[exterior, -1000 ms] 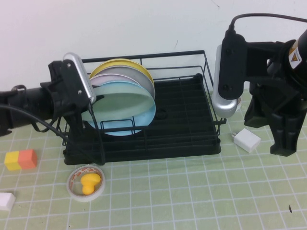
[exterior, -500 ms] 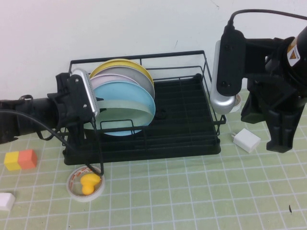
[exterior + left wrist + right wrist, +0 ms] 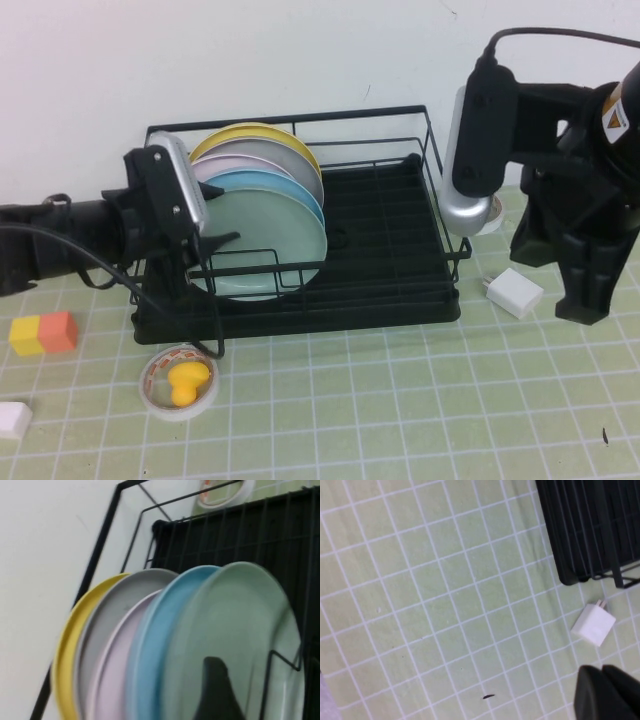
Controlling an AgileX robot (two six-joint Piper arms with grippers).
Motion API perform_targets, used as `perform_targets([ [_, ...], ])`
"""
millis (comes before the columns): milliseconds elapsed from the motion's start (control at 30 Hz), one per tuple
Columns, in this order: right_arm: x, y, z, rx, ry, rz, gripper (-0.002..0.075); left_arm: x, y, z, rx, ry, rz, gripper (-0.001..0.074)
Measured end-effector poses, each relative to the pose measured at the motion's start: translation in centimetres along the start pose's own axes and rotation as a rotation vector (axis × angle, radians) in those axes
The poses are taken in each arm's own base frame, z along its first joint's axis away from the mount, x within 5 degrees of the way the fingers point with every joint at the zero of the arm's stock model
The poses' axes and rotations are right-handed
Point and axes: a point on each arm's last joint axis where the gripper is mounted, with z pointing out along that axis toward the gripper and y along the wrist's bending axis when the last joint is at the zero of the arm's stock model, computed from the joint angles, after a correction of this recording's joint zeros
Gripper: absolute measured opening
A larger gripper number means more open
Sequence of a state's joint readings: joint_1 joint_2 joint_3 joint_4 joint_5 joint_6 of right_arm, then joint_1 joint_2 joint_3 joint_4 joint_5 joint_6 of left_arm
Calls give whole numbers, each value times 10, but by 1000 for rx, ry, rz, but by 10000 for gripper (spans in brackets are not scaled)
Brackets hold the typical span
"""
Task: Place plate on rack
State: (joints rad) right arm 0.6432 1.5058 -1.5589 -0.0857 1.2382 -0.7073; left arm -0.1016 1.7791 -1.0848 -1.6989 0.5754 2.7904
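The plate [image 3: 268,245] stands on edge in the rack [image 3: 380,250], front-most of a row of five plates: behind it a blue plate [image 3: 270,183], a pink plate [image 3: 222,167], a grey plate [image 3: 285,160] and a yellow plate [image 3: 240,133]. The left hand [image 3: 215,238] sits at the rack's left end, right beside the plate, with its fingers apart. One dark fingertip [image 3: 215,690] lies in front of the plate's face; whether it touches cannot be told. In the left wrist view the same five plates fan out, the plate [image 3: 235,640] nearest the hand.

The right hand [image 3: 605,692] hangs above the worktop [image 3: 420,400] beyond the rack's right end, well apart from the plates, its fingers pressed together and holding nothing. One white charger [image 3: 512,292] lies on the worktop just beside this hand, between it and the rack's right front corner.

Near the left hand, in front of the rack, lies one tape roll [image 3: 180,382] with one yellow toy [image 3: 187,380] inside its ring. Further from that hand are one orange-and-yellow block [image 3: 44,332] and one white block [image 3: 14,420].
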Motion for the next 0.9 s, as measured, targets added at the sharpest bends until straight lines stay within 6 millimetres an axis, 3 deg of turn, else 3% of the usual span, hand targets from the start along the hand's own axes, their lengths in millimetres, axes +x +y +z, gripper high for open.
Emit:
perform_targets([
  [67, 0, -1, 0, 6, 5, 39, 0, -5, 6, -7, -36, 25, -56, 356],
  [167, 1, -1, 0, 13, 10, 94, 0, -15, 20, -25, -131, 73, -188, 211],
  [267, 8, 4, 0, 10, 26, 124, 0, -30, 37, -53, -289, 122, -362, 71],
  [333, 17, 11, -1, 12, 44, 141, 0, -40, 47, -73, -402, 134, -472, 33],
  [567, 61, 37, -5, 183, -32, 259, 0, -92, 64, -157, -702, 39, -565, 1],
  [900, 128, 104, 26, 312, -288, 305, 0, -156, 29, -254, -808, -243, -513, 0],
])
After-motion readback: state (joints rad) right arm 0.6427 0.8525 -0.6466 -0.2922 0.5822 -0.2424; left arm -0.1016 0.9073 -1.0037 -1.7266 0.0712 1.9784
